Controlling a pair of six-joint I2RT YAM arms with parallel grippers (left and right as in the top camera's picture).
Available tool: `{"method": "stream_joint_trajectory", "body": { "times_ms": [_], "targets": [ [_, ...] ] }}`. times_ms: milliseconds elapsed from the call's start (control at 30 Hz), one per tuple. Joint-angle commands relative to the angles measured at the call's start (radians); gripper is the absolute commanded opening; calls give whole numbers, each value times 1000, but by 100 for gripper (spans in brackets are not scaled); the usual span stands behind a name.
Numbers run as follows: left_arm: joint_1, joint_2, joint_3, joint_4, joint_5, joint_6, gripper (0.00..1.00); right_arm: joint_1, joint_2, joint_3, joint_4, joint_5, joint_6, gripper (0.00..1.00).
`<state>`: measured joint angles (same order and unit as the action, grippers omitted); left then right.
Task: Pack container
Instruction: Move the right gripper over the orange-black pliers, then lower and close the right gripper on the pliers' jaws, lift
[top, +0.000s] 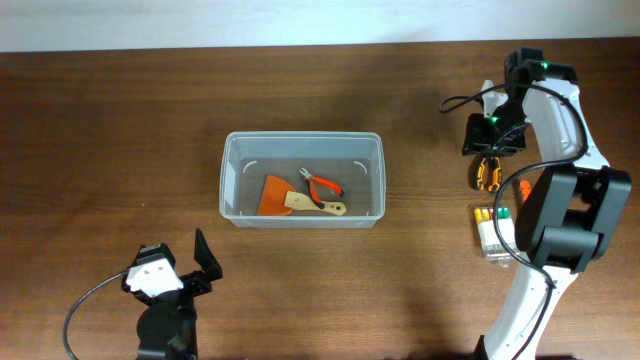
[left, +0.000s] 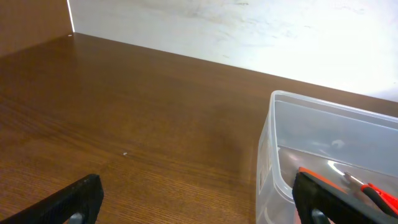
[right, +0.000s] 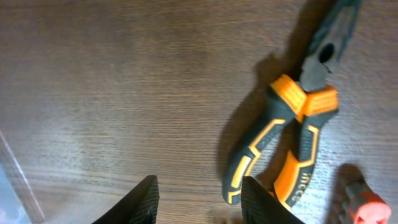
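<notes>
The clear plastic container (top: 301, 179) sits mid-table; in it lie an orange scraper (top: 273, 195) and small red-handled pliers (top: 323, 186). Its corner shows in the left wrist view (left: 280, 149). Orange-and-black pliers (top: 487, 172) lie on the table at the right, also seen in the right wrist view (right: 292, 134). My right gripper (right: 199, 199) is open and empty, just beside the pliers' handles. My left gripper (left: 199, 202) is open and empty, high over the table by the container's front left corner.
A clear pack with yellow and green items (top: 492, 230) lies on the table below the orange pliers. An orange-tipped tool (right: 367, 205) shows at the right wrist view's lower right corner. A white wall runs along the table's far edge (left: 249, 31).
</notes>
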<state>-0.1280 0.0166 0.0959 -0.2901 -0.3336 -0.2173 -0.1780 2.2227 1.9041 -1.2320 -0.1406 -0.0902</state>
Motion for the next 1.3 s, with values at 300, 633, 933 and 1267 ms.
{"method": "stream_joint_trajectory", "body": {
  "times_ms": [300, 633, 933, 1267],
  "targets": [
    [-3, -5, -3, -2, -3, 9, 99, 0, -4, -30, -2, 102, 161, 38],
    [-3, -5, -3, -2, -3, 9, 99, 0, -4, -126, 85, 154, 212, 38],
    [-3, -5, -3, -2, -3, 9, 99, 0, -4, -141, 130, 154, 212, 38],
    [-3, -5, -3, -2, -3, 9, 99, -1, 21, -143, 149, 180, 246, 38]
  ]
}}
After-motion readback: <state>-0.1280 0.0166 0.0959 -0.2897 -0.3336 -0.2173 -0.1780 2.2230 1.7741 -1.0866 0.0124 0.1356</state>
